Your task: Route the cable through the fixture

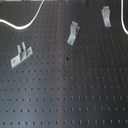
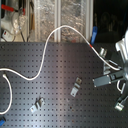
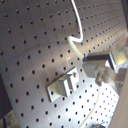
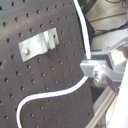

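Cable point(image 2: 47, 47) snakes across the board, a point along it pinched in the gripper point(image 4: 97, 75) beside a clip point(image 4: 37, 45). Routing has barely begun; next, guide it into that clip's slot.

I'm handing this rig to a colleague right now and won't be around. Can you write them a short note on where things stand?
Tool: at the second exterior view's right edge, above the black perforated board. It is shut, holding the cord.
Long white cable: snakes across the board from the second exterior view's left edge up and over toward the tool; in the second wrist view it passes between the tool's fingers.
Small metal clips: three show in the first exterior view, all with no cable in them.
Done: no routing visible.
Left: thread the cable through the clips.
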Robot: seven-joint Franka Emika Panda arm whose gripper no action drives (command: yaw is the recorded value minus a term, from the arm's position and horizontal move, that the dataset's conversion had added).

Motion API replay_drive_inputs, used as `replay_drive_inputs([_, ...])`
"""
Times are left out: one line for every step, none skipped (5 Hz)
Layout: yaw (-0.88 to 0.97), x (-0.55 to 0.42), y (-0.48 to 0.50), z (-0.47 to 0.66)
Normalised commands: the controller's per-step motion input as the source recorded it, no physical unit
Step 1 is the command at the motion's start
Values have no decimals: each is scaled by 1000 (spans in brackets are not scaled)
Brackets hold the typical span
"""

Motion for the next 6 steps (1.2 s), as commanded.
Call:
replay_drive_inputs([0,-1,-2,51])
replay_drive_inputs([0,-64,-9,328])
replay_drive_inputs([0,-168,-82,534])
replay_drive_inputs([83,-307,-100,398])
replay_drive_inputs([248,-361,-70,377])
replay_drive_inputs([368,-361,-13,353])
